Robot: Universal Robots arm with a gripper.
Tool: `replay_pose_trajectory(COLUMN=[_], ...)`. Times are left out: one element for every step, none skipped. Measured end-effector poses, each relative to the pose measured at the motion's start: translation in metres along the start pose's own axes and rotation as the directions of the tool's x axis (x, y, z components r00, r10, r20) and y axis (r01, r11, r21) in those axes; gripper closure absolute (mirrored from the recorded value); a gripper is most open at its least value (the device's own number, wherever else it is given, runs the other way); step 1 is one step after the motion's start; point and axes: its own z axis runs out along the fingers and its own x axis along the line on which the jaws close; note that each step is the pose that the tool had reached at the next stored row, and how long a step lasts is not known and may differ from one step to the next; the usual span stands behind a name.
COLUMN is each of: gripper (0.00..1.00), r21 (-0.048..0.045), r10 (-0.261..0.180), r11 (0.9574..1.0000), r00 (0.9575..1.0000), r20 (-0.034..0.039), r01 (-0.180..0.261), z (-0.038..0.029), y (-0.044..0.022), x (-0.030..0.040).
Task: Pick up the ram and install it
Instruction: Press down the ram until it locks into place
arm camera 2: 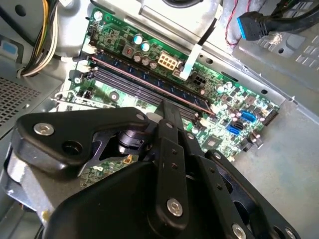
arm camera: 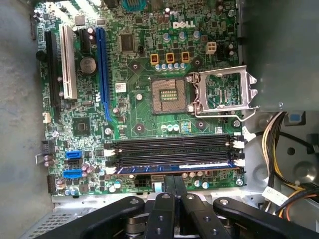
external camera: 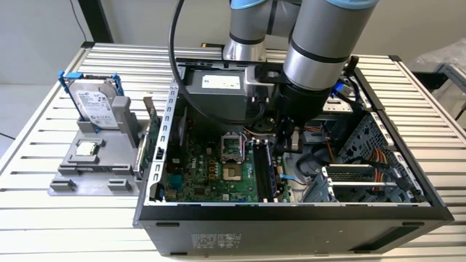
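Observation:
The ram (arm camera: 169, 168) is a long thin stick with a bluish row of chips. It stands in the outermost black slot of the green motherboard (arm camera: 139, 107), inside the open computer case. In the second wrist view the ram (arm camera 2: 149, 82) runs slantwise along the slots. My gripper (arm camera: 173, 180) hangs just beside that slot, near the stick's middle, with its black fingers pressed together and nothing between them. Its tip (arm camera 2: 168, 105) ends next to the slot bank. In the exterior view the gripper (external camera: 285, 143) reaches down into the case beside the ram (external camera: 267, 169).
The empty processor socket (arm camera: 169, 94) has its metal latch frame (arm camera: 222, 92) flipped open. Cable bundles (arm camera: 279, 144) lie by the slots' end. Outside the case, a grey fixture (external camera: 91, 164) holds a hard drive in a blue frame (external camera: 98, 103) and a small square chip (external camera: 87, 147).

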Motion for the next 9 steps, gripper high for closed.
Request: replay_pose_trajectory(gripper=[1.0,1.0,1.0,1.0,1.0,1.0,1.0,1.0,1.0], r21=[0.0,0.0001,0.0001,0.0001,0.0001,0.0001,0.0002,0.0001,0.0001], r10=[0.0,0.0,0.0,0.0,0.0,0.0,0.0,0.0,0.0], r11=[1.0,1.0,1.0,1.0,1.0,1.0,1.0,1.0,1.0], r00=[1.0,1.0,1.0,1.0,1.0,1.0,1.0,1.0,1.0], r20=[0.0002,0.0003,0.0002,0.0003,0.0002,0.0003,0.0003,0.0,-0.0002], r01=[0.0,0.0,0.0,0.0,0.0,0.0,0.0,0.0,0.0], z=[0.0017,0.0035,0.0052,0.007,0.0084,0.0092,0.0098,0.0099,0.0099], y=[-0.0001,-0.0002,-0.0003,-0.0004,-0.0005,-0.0006,-0.0006,-0.0007,-0.0007], x=[-0.0001,-0.0003,-0.0005,-0.0007,-0.0008,-0.0009,-0.001,-0.001,-0.0009])
